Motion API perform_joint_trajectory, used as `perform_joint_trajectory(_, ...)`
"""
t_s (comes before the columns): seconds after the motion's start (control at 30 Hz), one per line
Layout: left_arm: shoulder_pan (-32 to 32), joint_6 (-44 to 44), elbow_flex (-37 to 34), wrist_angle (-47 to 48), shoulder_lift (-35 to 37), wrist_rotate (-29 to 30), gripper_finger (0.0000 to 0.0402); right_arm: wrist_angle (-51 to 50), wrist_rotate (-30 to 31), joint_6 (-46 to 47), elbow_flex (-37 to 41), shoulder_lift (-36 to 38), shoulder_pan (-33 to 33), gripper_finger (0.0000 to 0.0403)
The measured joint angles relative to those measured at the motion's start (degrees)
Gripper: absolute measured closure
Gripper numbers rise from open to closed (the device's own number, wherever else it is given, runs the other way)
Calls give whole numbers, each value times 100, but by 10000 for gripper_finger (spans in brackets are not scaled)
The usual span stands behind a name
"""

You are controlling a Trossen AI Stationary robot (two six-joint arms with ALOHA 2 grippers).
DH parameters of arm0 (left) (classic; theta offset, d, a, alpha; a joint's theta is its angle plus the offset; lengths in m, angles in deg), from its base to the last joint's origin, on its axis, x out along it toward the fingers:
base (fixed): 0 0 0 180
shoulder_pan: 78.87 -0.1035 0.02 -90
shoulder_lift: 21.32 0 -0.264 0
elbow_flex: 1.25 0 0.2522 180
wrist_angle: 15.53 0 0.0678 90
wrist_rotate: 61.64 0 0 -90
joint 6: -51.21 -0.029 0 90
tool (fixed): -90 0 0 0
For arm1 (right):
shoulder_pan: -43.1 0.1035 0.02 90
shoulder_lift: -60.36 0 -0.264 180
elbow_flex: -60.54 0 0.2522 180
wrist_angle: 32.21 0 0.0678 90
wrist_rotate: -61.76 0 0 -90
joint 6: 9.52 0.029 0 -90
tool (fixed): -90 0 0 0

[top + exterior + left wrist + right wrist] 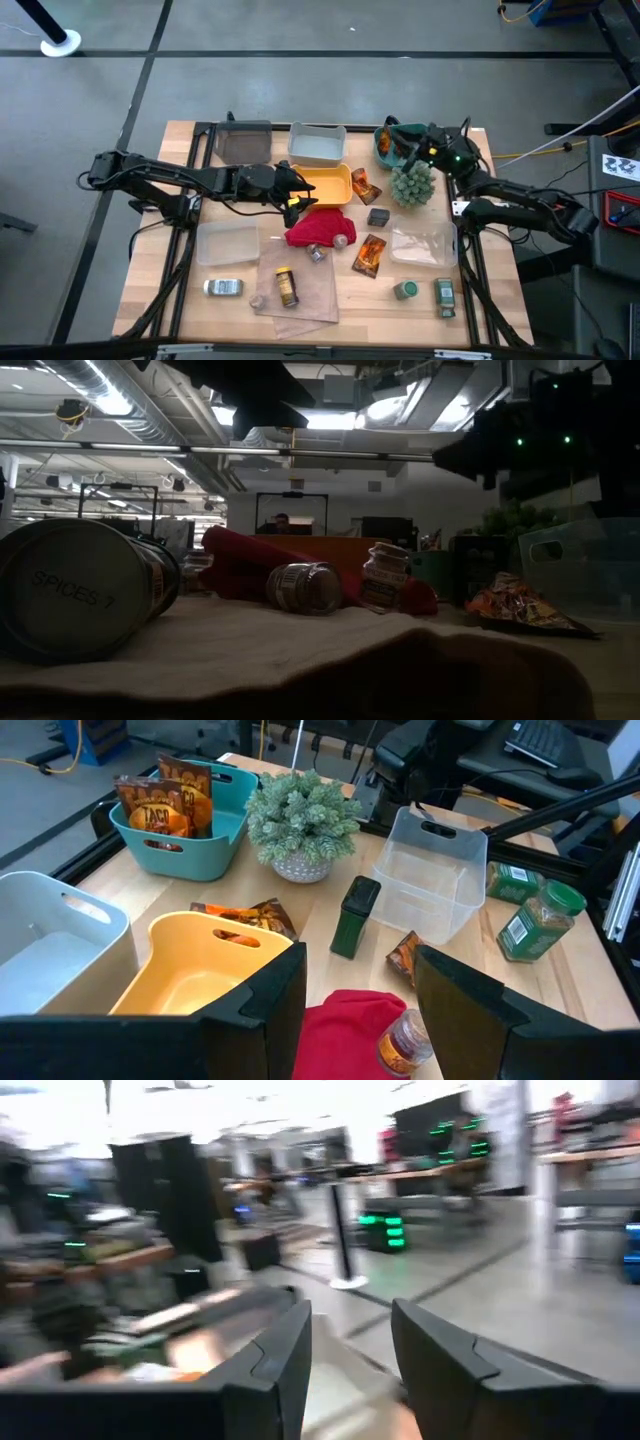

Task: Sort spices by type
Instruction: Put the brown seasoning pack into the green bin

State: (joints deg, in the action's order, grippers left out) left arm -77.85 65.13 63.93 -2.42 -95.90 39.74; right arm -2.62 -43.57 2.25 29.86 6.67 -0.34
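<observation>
Reaching across the table, left gripper (296,192) hovers with fingers spread, empty, above the smooth yellow plastic bin (322,184) (beside crumpled red cloth (320,229)); right gripper (408,143) also spread

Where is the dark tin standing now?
In the high view, the dark tin stands right of centre, between the red cloth and the clear bin, just below the plant.

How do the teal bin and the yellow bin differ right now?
The teal bin holds two upright taco sachets; the yellow bin shows nothing inside. The teal bin sits by the plant, the yellow one nearer the left gripper. Both are small handled plastic bins.
</observation>
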Motion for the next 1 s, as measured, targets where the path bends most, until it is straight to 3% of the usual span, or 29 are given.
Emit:
perform_joint_trajectory(0.2, 0, 0, 0, 0, 0, 0, 233, -1976, -525, -139, -978, -3, 74, 262)
perform_joint_trajectory(0.33, -1, -2, 0, 0, 0, 1, 233, -4040, -195, -884, -1786, -12, 367, 262)
perform_joint_trajectory(0.47, -1, -4, 0, 0, 0, 1, 233, -5365, 332, -1085, -2336, -102, 765, 262)
perform_joint_trajectory(0.6, -1, -3, 0, 0, 0, 1, 233, -5868, 474, -1071, -2546, -230, 1143, 262)
perform_joint_trajectory(1.0, -1, -2, -2, 0, 0, 1, 233, -6041, 1165, -623, -2548, -1245, 2002, 262)
